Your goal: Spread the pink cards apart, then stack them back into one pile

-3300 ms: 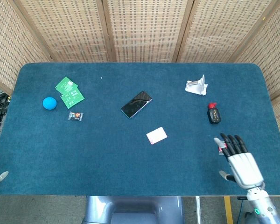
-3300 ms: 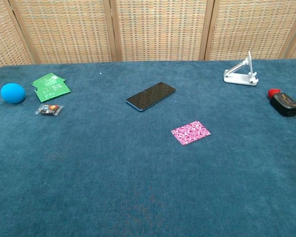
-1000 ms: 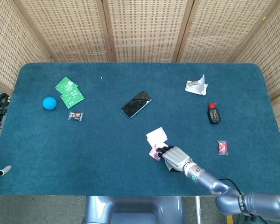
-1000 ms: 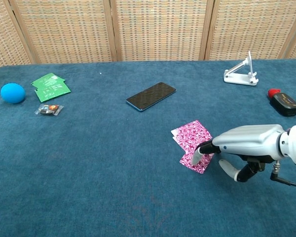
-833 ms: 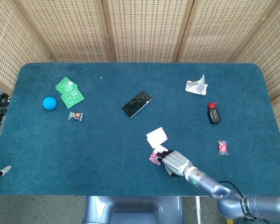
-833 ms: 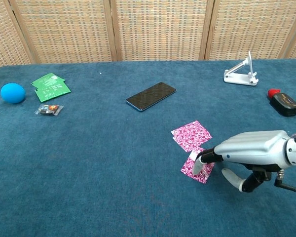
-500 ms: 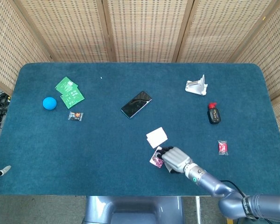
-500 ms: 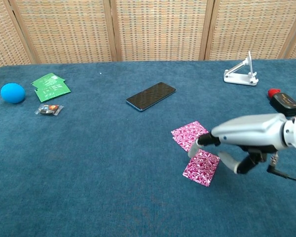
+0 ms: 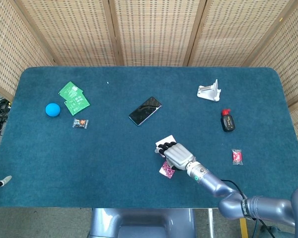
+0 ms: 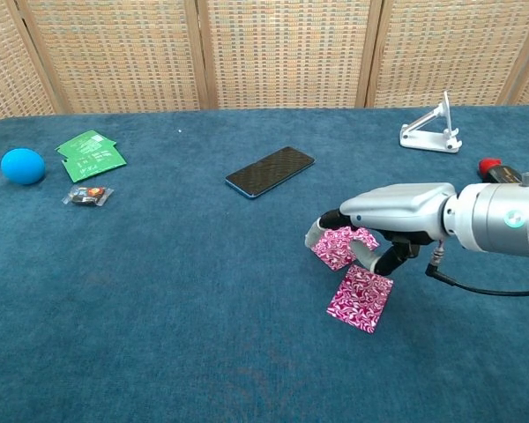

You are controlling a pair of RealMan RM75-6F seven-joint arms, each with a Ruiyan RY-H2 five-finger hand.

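**Right hand over the far card, spread only part done**

Your right hand (image 10: 370, 231) hung arched over the remaining pink patterned cards (image 10: 337, 246), fingers curled loosely round their edges; I could not tell whether it gripped them. One separated pink card (image 10: 360, 298) lay flat on the blue felt table (image 10: 159, 291), just beside that pile on your side. Judging by this, finishing the spread remained. The chest view showed the card faces; the head view hid most beneath the hand.
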